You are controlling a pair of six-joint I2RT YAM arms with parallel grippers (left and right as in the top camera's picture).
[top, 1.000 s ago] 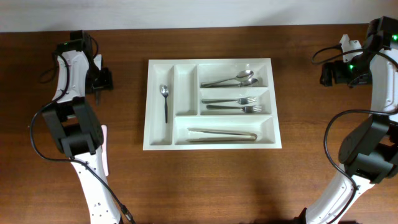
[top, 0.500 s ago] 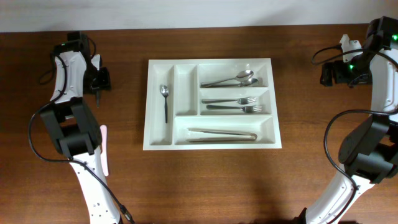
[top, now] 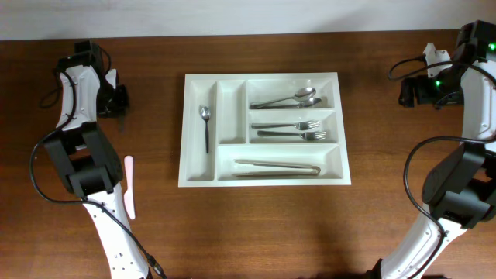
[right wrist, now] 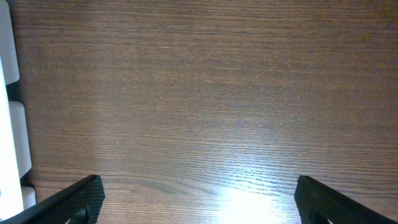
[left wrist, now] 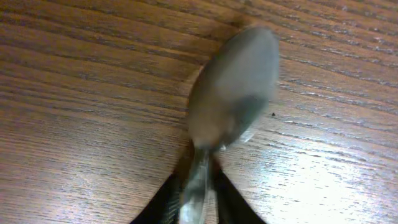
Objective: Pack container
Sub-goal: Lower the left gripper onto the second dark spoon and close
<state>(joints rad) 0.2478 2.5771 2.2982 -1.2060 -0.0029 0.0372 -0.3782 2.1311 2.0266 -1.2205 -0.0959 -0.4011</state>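
Cutlery (top: 298,130) lies in four compartments of the white container (top: 263,182) at the middle of the table (top: 263,232), yet packing seems unfinished: the left hand (left wrist: 198,193), well to its left, is still closing on a spoon (left wrist: 233,87), while the right hand (right wrist: 198,199) hangs released.

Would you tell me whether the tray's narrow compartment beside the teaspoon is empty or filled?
Empty: that compartment of the container shows only bare floor.
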